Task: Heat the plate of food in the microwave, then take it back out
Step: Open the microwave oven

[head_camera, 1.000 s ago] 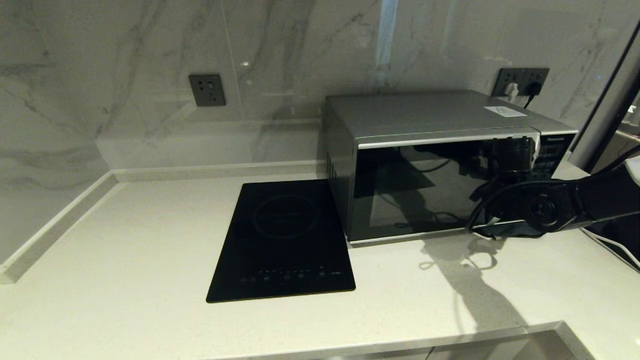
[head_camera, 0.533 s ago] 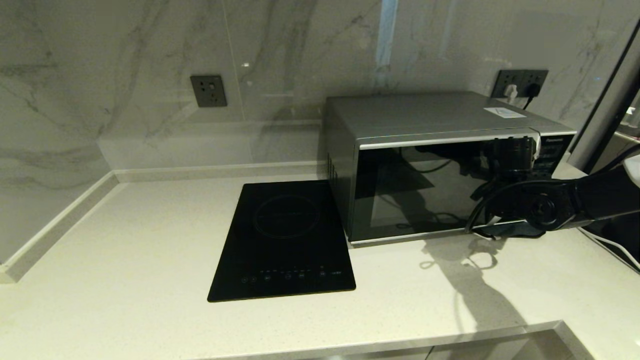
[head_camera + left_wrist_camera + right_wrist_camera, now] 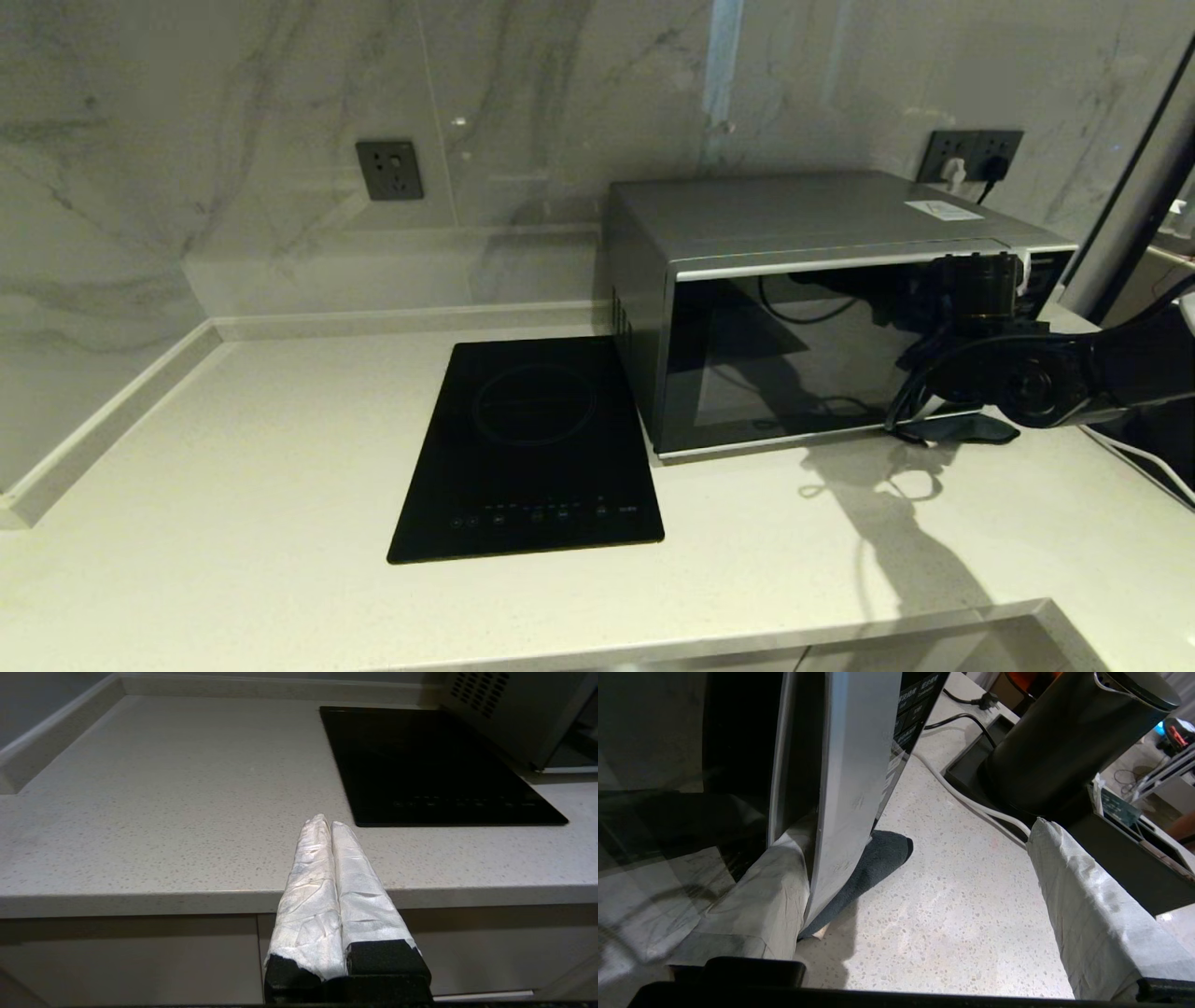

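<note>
Silver microwave (image 3: 822, 308) handle (image 3: 852, 779) between wide-spread right jaws (image 3: 915, 882) (one finger hooked behind), nothing clamped; left jaws (image 3: 332, 826) pressed together.

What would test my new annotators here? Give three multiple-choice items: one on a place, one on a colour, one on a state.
1. Where does the cooktop lie?
A. On top of the microwave
B. To the microwave's left
C. To the microwave's right

2. What colour is the microwave's casing?
A. Red
B. White
C. Silver

3. How is the right gripper?
A. Open, one finger behind the door handle
B. Shut on a plate
C. Shut, empty, above the cooktop

Key:
1 B: the head view shows the cooktop flat on the counter beside the microwave's left wall.
2 C: its top and side are silver.
3 A: the right wrist view shows the fingers wide apart, one tucked behind the handle.
The left gripper is parked, shut, before the counter's edge.
</note>
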You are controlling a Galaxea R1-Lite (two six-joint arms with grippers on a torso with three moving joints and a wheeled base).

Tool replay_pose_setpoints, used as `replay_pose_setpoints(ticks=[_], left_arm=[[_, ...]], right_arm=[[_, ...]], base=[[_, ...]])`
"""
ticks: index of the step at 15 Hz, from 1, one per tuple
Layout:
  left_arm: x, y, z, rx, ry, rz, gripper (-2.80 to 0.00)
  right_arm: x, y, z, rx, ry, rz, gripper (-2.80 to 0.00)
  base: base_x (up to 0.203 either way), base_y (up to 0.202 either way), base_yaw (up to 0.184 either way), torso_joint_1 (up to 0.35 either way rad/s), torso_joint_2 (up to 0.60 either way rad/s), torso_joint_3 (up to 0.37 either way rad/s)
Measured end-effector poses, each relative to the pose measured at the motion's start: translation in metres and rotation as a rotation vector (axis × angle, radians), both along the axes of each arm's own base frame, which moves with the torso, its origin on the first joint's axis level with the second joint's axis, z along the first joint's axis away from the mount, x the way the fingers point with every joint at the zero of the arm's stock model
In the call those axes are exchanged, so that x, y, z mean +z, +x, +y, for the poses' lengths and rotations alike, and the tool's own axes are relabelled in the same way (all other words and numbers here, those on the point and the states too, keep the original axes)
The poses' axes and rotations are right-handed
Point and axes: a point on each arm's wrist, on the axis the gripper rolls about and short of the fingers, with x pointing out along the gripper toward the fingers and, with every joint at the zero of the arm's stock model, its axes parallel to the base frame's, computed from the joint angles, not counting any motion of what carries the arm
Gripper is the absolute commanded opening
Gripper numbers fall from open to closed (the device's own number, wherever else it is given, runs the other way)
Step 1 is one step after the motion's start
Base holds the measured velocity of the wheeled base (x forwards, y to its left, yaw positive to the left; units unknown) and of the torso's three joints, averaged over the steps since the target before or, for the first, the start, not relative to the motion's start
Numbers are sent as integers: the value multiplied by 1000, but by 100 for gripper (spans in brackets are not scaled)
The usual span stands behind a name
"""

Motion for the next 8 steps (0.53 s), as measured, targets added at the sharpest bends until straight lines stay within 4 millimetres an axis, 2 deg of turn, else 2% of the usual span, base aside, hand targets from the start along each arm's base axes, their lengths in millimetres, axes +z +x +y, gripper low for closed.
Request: replay_pose_setpoints(ticks=[1, 8], left_arm=[[0, 0, 0, 0, 0, -1, -280], [0, 0, 0, 0, -1, -1, -280]], right_arm=[[0, 0, 0, -1, 0, 1, -280], [-10, -5, 5, 37, 6, 36, -280]], base=[[0, 0, 0, 0, 0, 0], [0, 0, 0, 0, 0, 0]])
